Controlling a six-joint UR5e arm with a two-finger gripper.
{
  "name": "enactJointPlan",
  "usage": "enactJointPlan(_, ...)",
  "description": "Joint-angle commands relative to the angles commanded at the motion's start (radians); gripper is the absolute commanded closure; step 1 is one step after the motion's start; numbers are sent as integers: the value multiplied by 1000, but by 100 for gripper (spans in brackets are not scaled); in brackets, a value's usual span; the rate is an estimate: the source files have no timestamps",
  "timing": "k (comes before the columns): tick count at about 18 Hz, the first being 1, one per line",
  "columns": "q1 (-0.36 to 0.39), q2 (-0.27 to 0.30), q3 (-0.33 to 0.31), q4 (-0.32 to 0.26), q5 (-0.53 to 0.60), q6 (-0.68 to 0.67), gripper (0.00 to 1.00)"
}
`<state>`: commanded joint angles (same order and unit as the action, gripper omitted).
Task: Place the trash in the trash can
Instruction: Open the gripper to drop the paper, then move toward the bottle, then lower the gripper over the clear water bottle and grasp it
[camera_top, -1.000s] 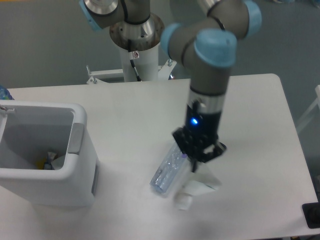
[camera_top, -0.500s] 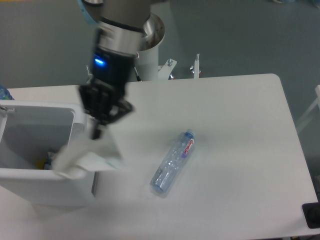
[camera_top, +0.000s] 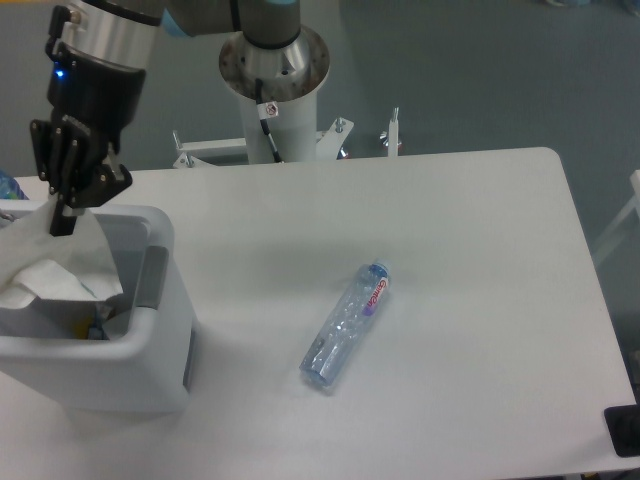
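Crumpled white paper wrapper (camera_top: 45, 268): pinched at its top in my pincer (camera_top: 66, 215), hanging over the open white trash can (camera_top: 150, 375) at the worktop's (camera_top: 480, 260) left end. Crushed clear water bottle (camera_top: 347, 324), blue cap: lying mid-worktop, well apart from the can.

trash can (camera_top: 150, 370) cut off at left edge, wrapper (camera_top: 45, 275) blurred
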<state>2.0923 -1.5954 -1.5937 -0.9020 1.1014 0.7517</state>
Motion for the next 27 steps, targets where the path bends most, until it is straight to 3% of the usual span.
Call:
enactJointPlan(7, 12, -9, -3, -2, 6, -12, 0)
enactJointPlan(11, 142, -21, 24, -3, -3, -87, 0)
enactJointPlan(16, 294, -138, 57, -17, 5, -75, 0)
enactJointPlan(21, 391, -244, 96, -130, 11, 40, 0)
enactJointPlan(27, 371, -376, 149, -261, 187, 92, 0)
